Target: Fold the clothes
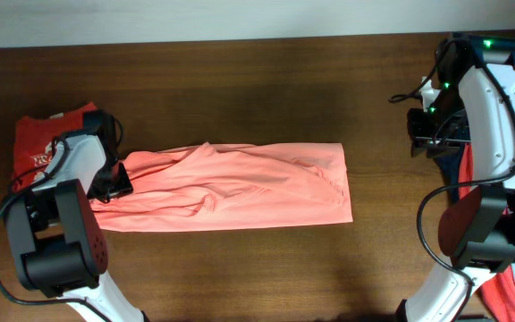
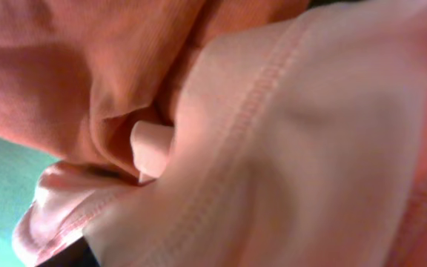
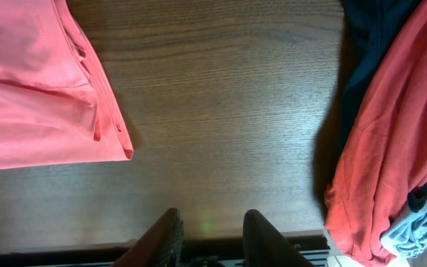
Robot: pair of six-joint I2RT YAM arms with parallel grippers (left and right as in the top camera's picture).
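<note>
The light salmon-pink shirt [image 1: 231, 186] lies folded into a long band across the middle of the table. Its right end [image 3: 35, 96] shows in the right wrist view. My left gripper [image 1: 114, 179] sits at the shirt's left end. Pink fabric and a stitched hem [image 2: 243, 126] fill the left wrist view and hide the fingers. My right gripper [image 3: 212, 236] hovers open over bare wood to the right of the shirt, with nothing between its fingers. It also appears in the overhead view [image 1: 432, 143].
A red shirt with white lettering [image 1: 43, 134] lies at the far left beside the left arm. A pile of coral-red [image 3: 384, 148], navy [image 3: 369, 30] and grey-blue [image 3: 414, 230] garments lies at the right edge. The table [image 1: 240, 80] is dark wood.
</note>
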